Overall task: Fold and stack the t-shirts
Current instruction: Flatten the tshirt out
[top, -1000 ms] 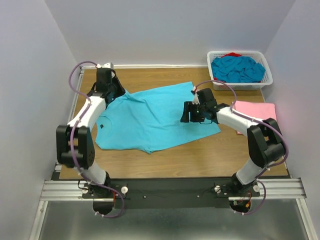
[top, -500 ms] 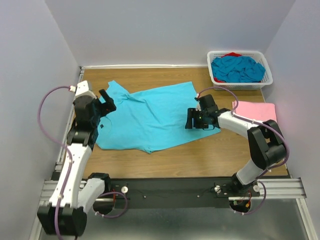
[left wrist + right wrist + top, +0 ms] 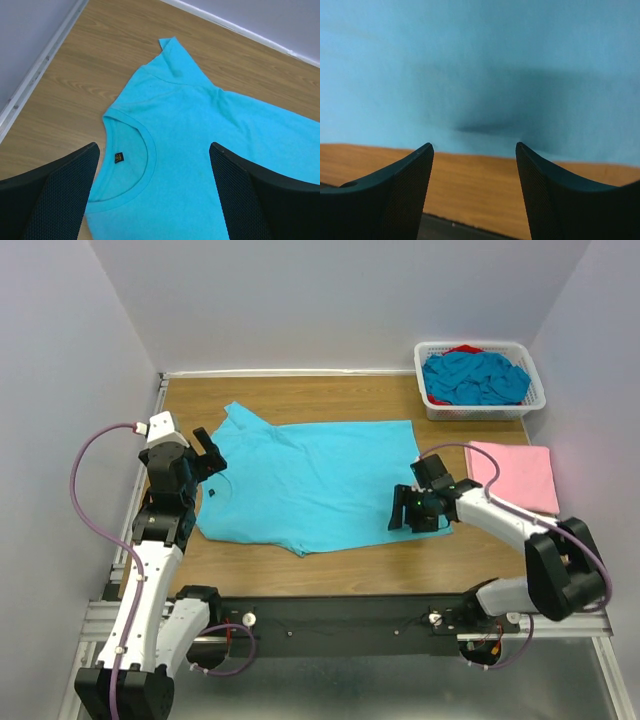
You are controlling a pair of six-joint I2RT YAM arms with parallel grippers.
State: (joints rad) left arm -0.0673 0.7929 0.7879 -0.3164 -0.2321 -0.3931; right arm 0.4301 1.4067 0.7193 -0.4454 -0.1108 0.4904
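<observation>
We hold our left gripper above the collar of the turquoise t-shirt, jaws wide apart. The shirt lies spread flat on the counter. Our right gripper sits at its right hem, jaws apart and empty. A folded pink t-shirt lies farther right.

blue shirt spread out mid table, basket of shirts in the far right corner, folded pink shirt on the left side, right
No: the pink t-shirt lies folded on the right side, not the left, as the top external view shows. The blue t-shirt is spread mid-table and the basket sits in the far right corner.
</observation>
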